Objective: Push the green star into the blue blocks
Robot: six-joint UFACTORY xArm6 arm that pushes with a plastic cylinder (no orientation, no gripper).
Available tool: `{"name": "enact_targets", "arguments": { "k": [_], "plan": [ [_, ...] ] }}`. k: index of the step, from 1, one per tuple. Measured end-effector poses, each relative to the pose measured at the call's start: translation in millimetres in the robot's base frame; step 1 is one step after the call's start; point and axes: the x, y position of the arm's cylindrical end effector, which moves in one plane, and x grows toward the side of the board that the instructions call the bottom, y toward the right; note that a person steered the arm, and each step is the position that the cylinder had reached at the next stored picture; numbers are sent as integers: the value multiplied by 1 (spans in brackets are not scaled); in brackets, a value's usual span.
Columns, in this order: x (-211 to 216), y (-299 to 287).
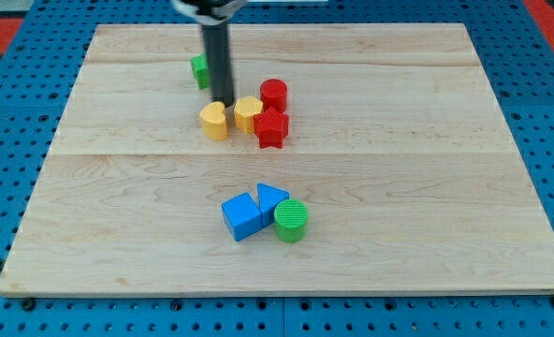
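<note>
The green star (199, 69) lies near the view's top, left of centre, partly hidden behind my rod. My tip (223, 100) rests on the board just right of and below the star, right above the yellow heart (214, 121). The two blue blocks sit in the lower middle: a blue cube (240, 216) and a blue triangle-like block (271, 199) touching it on its right. The star is well apart from the blue blocks, with the yellow and red cluster in between.
A yellow hexagon-like block (248, 113), a red cylinder (273, 95) and a red star (271, 128) cluster right of my tip. A green cylinder (291, 221) touches the blue triangle block. The wooden board (427, 187) lies on a blue pegboard.
</note>
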Motion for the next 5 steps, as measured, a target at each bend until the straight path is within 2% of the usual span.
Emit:
{"name": "enact_targets", "arguments": {
  "k": [1, 3, 4, 5],
  "plan": [
    [-14, 58],
    [-65, 58],
    [-80, 16],
    [-80, -68]
  ]
}}
